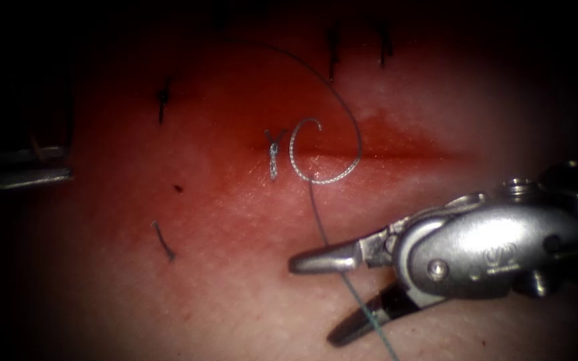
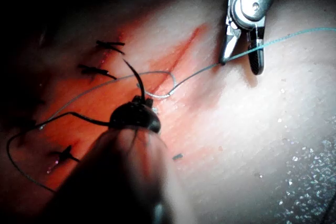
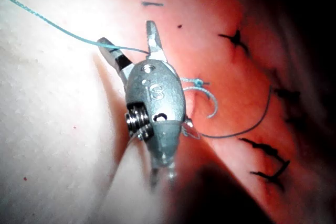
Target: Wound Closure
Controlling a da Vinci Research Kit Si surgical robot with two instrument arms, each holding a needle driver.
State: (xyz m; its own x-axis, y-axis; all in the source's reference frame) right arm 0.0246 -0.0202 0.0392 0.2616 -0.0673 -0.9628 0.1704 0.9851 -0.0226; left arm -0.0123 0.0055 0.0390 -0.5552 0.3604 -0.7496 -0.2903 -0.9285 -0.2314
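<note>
The thread (image 1: 332, 113) lies in a loose curl over the cut (image 1: 382, 155), a dark red slit running sideways across the tissue (image 1: 222, 294). One end of the curl lies free, clear of a small knot (image 1: 273, 150) at the cut's left end; from the bottom of the curl a strand runs down and passes between the spread jaws of the right tool (image 1: 312, 301), which grip nothing. I cannot make out the needle anywhere.

The left tool (image 1: 31, 175) sits at the far left edge, well apart from the cut, in shadow; whether its jaws are spread or pressed together cannot be told, nor whether it holds anything.

Red fluid (image 1: 249, 194) stains the surface around the cut, fading to pale, moist skin lower down. Dark finished stitches (image 1: 332, 50) stand above the cut, and short cut ends of thread (image 1: 163, 242) lie at lower left. The surroundings are dark.
</note>
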